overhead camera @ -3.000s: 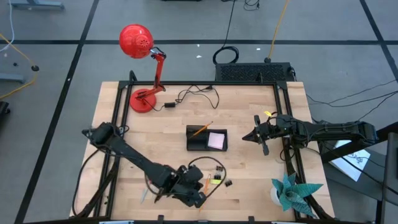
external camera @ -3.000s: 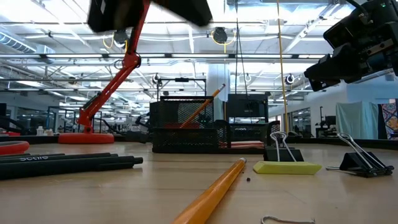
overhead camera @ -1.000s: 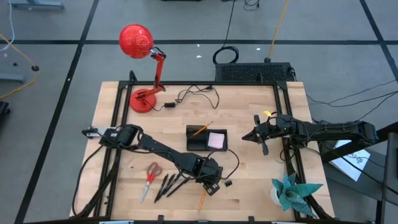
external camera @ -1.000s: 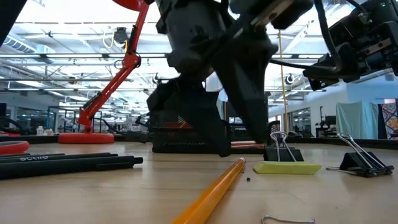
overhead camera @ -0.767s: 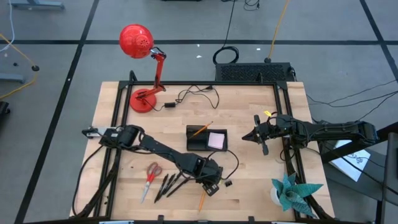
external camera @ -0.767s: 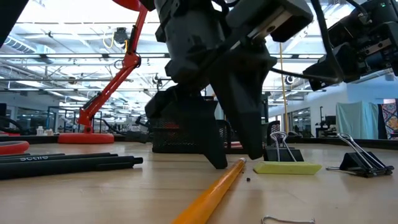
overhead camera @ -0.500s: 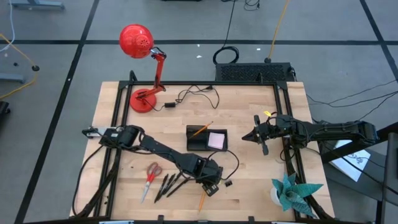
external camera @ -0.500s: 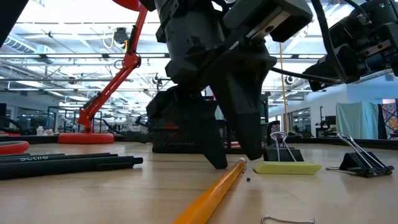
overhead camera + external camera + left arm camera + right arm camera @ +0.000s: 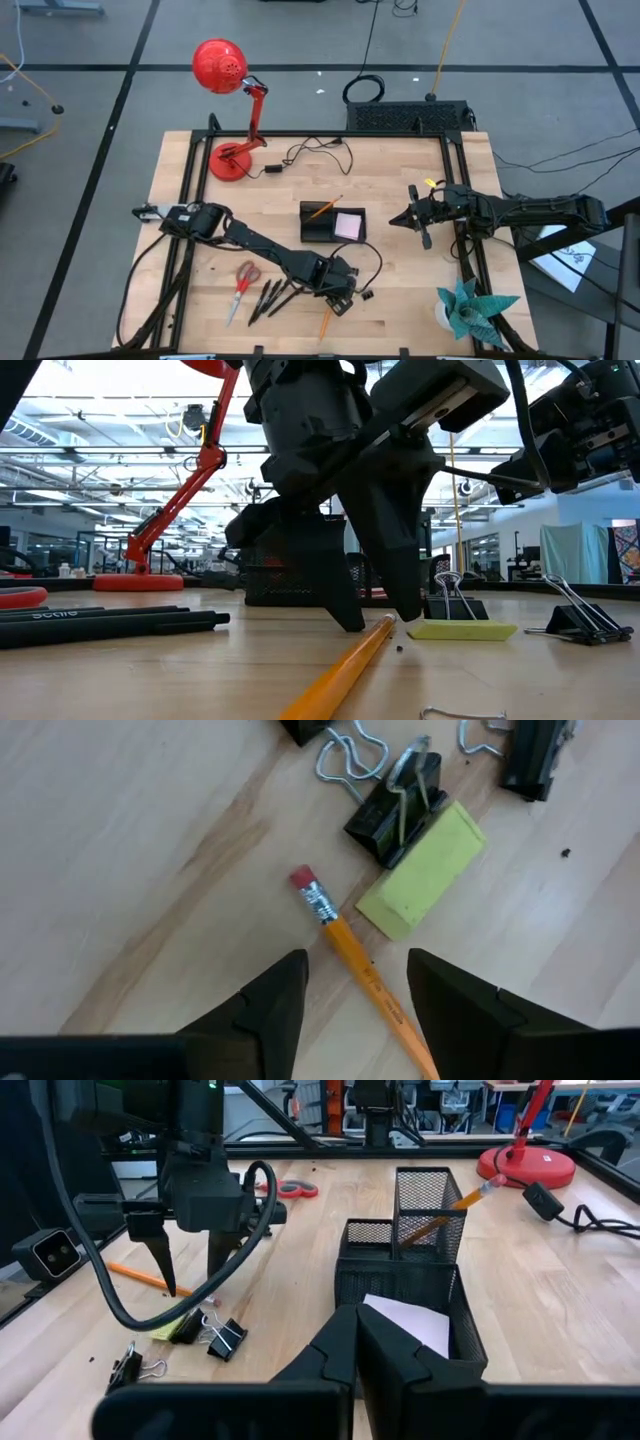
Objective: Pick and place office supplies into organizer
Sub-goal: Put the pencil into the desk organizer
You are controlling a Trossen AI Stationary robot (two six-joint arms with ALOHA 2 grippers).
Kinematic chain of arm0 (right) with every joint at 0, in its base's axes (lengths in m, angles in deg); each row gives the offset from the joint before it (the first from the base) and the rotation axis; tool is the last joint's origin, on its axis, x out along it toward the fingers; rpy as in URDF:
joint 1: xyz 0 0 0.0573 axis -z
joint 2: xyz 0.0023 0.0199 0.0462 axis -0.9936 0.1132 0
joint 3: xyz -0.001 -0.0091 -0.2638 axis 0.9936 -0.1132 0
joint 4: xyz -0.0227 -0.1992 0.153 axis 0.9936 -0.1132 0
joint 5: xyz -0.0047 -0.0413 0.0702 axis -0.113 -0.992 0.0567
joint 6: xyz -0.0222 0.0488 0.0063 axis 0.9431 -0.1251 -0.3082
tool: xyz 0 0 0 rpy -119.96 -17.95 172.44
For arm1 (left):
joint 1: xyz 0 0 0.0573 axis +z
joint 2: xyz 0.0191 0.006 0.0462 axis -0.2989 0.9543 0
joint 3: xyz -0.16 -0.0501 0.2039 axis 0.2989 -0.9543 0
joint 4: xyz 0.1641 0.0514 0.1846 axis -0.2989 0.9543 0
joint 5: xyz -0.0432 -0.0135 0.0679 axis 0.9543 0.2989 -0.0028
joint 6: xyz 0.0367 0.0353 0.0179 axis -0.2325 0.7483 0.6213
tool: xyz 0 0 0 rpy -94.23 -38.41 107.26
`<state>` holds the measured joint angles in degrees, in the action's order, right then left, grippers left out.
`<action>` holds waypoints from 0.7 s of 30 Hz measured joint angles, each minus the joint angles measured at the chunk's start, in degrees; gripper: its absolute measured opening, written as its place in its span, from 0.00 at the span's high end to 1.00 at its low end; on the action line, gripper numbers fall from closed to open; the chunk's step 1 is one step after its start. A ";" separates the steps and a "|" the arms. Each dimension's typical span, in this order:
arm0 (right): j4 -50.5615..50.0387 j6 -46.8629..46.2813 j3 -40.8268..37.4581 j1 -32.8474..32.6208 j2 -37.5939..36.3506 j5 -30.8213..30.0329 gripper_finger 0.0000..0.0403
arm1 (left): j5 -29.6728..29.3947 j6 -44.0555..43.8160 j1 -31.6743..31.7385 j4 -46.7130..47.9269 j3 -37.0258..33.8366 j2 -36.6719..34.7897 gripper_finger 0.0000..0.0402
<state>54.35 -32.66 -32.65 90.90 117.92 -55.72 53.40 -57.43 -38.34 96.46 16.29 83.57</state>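
At the table's front centre, the left gripper (image 9: 338, 300) stands tip-down over a pencil (image 9: 326, 321), its 2 fingers (image 9: 350, 595) spread, one on each side of the eraser end and holding nothing. Only the left wrist view shows the straddle plainly: the pencil (image 9: 358, 970) runs between the 2 dark fingertips, its red eraser just beyond them, with a yellow-green piece (image 9: 424, 883) and a binder clip (image 9: 395, 810) lying together just past it. The low view adds that the tips reach the wood on either side of the pencil (image 9: 340, 672), which the high view cannot settle.

The right wrist view looks into the organizer (image 9: 400, 1285): 1 pencil leans in the tall mesh cup and a pale pad lies in the low section. Seen from above, the organizer (image 9: 318, 230) sits at mid-table, at 12 o'clock from the left gripper and apart from it. Scissors (image 9: 241, 282) and pens (image 9: 275, 297) lie at 9 o'clock from that gripper, with bare wood beyond them toward the left edge. The loose pencil reaches close to the front edge.

The right gripper (image 9: 424, 238), fingers pressed together and empty, hangs at 3 o'clock from the organizer, near the table's right rail.
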 joint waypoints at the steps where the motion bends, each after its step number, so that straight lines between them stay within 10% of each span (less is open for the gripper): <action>1: 0.00 0.17 0.00 0.00 0.02 0.00 0.99 | 0.02 -0.26 -0.13 0.10 0.00 0.00 0.56; 21: -0.48 -1.36 0.00 0.00 0.02 0.24 0.99 | -0.58 2.13 -0.40 -3.74 0.11 1.17 0.74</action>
<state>53.87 -34.02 -32.65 90.90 117.94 -55.48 52.83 -55.29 -38.73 92.72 16.40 84.74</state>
